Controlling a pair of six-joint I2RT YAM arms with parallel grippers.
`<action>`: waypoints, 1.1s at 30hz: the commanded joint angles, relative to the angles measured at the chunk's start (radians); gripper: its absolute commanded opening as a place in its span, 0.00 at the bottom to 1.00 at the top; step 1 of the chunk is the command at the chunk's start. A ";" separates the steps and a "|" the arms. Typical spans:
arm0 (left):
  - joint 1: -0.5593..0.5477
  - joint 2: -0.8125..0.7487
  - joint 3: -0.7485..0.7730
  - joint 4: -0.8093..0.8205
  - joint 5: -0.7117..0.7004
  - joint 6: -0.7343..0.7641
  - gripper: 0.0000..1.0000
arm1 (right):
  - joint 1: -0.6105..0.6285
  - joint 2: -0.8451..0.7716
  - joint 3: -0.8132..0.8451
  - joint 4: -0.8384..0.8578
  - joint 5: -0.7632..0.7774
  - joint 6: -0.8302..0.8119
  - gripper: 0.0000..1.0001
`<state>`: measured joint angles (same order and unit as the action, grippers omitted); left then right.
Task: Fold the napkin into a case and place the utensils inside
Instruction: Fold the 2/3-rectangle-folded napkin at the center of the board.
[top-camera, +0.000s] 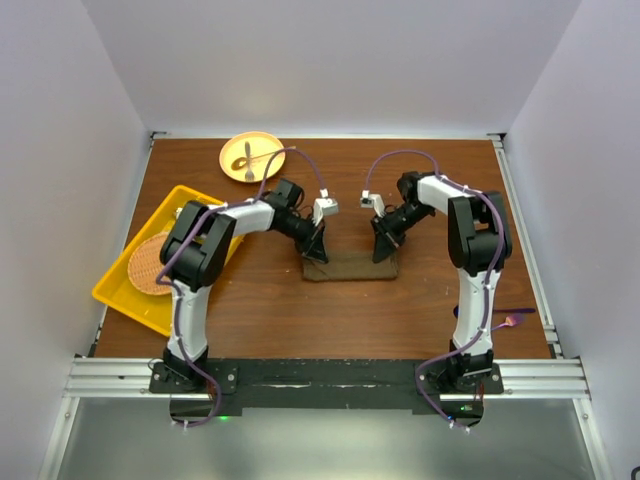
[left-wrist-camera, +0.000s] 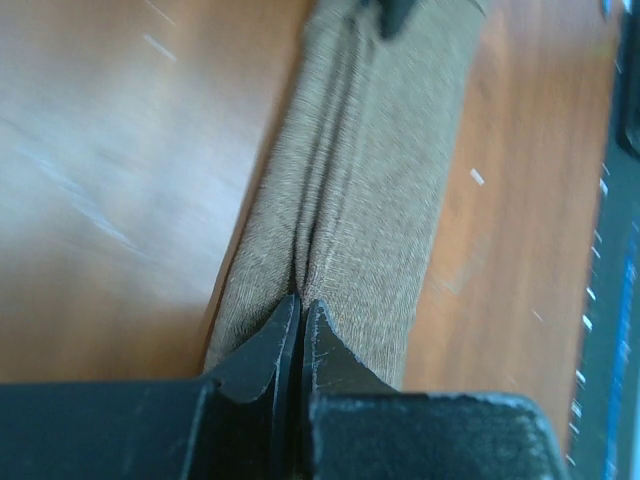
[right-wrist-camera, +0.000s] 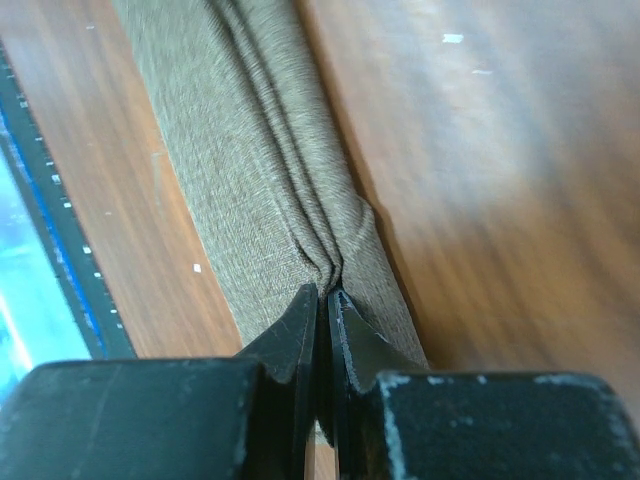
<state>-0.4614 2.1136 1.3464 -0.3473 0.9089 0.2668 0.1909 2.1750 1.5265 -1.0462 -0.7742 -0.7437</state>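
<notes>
Broadly, the brown wooden table (top-camera: 330, 190) carries everything, with a rectangular yellow plastic tray (top-camera: 190, 200) at its left edge. At the centre, between the arms, lies the olive-brown cloth napkin (top-camera: 350, 268), folded into a narrow strip whose long axis runs left to right. A round yellow plate (top-camera: 228, 150) rests at the far left, well apart from the strip and nearer the left arm, with the slim utensils (top-camera: 249, 158) on it. The left gripper (top-camera: 316, 252) has its jaws closed, pinching a raised crease at the strip's left end. The right gripper (top-camera: 381, 250) is likewise closed on the right end.
</notes>
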 joint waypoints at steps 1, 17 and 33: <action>-0.008 -0.136 -0.171 -0.089 -0.025 0.065 0.00 | 0.065 -0.044 -0.075 0.029 0.043 -0.014 0.00; -0.051 -0.273 -0.299 0.700 0.105 -0.350 0.60 | 0.088 -0.161 -0.115 0.032 -0.111 -0.043 0.00; -0.100 -0.063 -0.213 0.706 0.038 -0.515 0.57 | 0.065 -0.098 -0.112 0.107 -0.028 0.061 0.00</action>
<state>-0.5785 2.0541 1.0866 0.3698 0.9653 -0.2195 0.2665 2.0575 1.4071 -1.0035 -0.8436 -0.7555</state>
